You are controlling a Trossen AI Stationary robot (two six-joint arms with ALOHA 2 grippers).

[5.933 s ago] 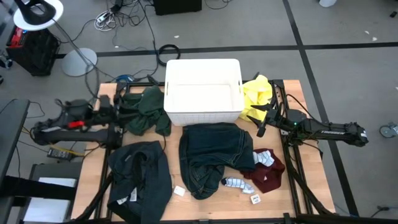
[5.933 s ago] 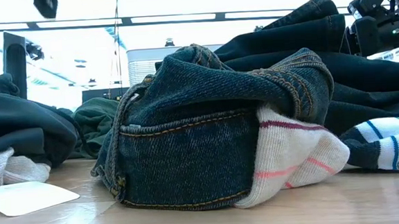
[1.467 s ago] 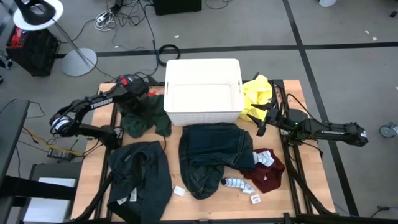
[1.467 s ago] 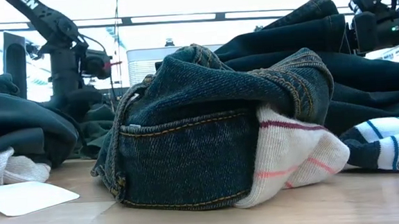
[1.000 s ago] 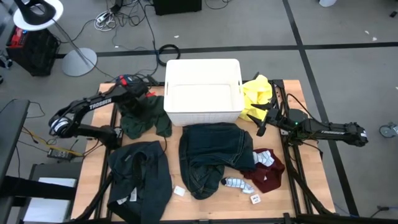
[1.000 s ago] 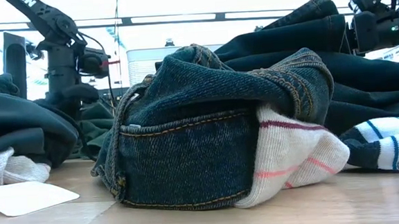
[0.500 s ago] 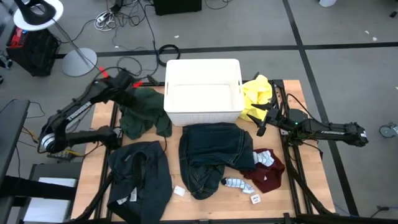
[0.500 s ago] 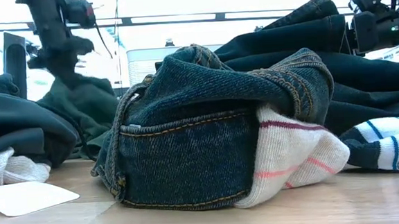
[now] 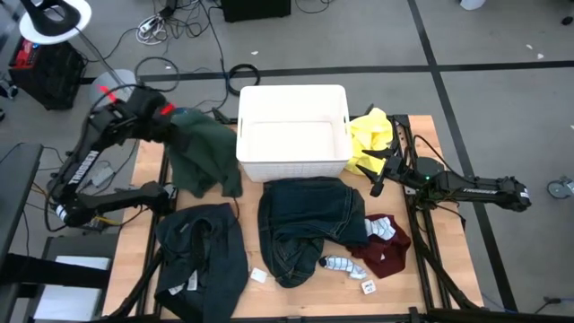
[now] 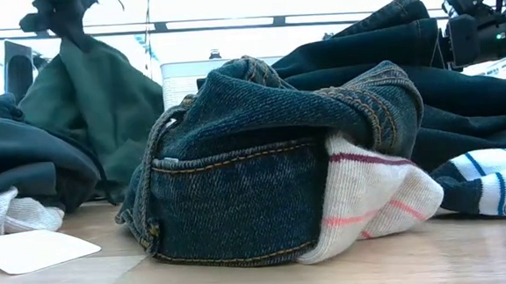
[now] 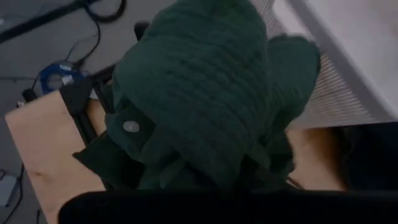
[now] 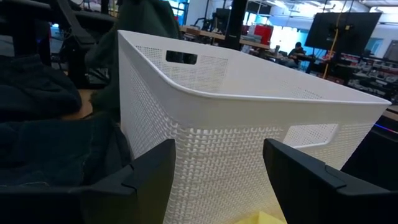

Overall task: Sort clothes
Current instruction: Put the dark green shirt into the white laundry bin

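Bin [image 9: 292, 132], white plastic, standing at the table's far edge; every place below is reckoned from it.

Green garment [image 9: 203, 154]: just left of the bin, lifted by its upper end and hanging, its hem trailing to the table. Left gripper [image 9: 164, 121] clenched on it, raised above the table's far left corner.

Yellow garment [image 9: 369, 136]: heaped against the bin's right side. Right gripper [image 9: 378, 167] beside it, fingers spread, grasping nothing; that arm waits.

Jeans [image 9: 307, 222]: directly in front of the bin. Second dark garment [image 9: 199, 257]: front left. Maroon garment [image 9: 387, 252] and striped sock [image 9: 337, 264]: front right.

Step in hand, by judgement: lifting the green garment clear of the table. The next move likely calls for carrying it sideways over the bin's rim, high enough that the hem does not snag, then releasing.
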